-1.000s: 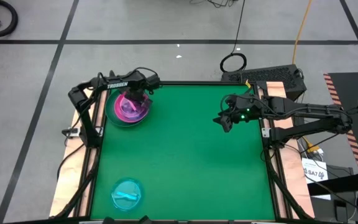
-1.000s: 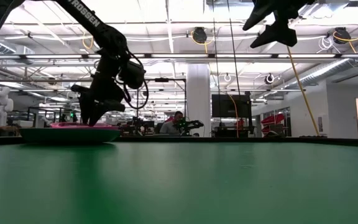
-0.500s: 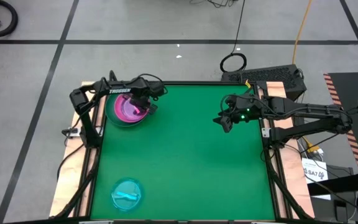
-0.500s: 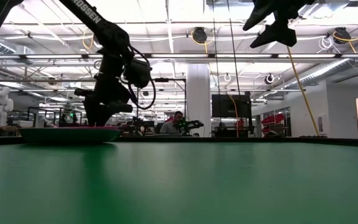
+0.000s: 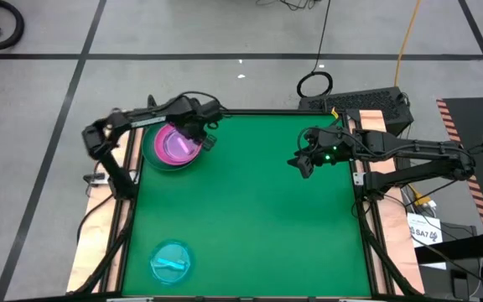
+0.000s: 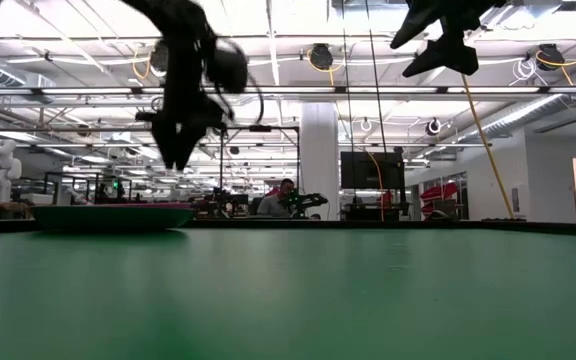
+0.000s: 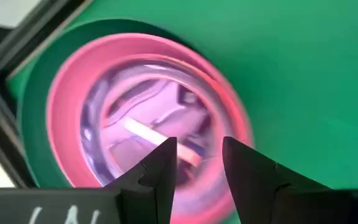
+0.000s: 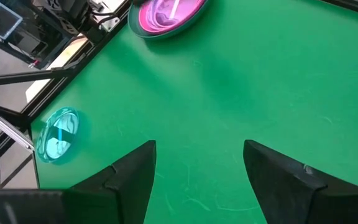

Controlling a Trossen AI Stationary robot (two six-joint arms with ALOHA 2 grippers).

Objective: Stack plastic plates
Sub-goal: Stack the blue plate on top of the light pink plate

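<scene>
From above, the stack of plates (image 5: 172, 148), pink on top of a dark green one, sits at the 10 o'clock corner of the green table (image 5: 258, 210), while a lone cyan plate (image 5: 171, 260) lies at 7 o'clock. The left gripper (image 5: 205, 138) hovers at the stack's 3 o'clock rim; the right gripper (image 5: 298, 164) waits near the 2 o'clock edge.

At table height, the left gripper (image 6: 178, 155) hangs clear above the stack (image 6: 113, 214), holding nothing.

The left wrist camera shows its fingers (image 7: 160, 168) parted and empty over the pink top plate (image 7: 148, 118).

The right wrist camera shows its fingers (image 8: 135, 168) spread wide and empty, with the stack (image 8: 166, 15) and the cyan plate (image 8: 58, 135) well apart beyond.
</scene>
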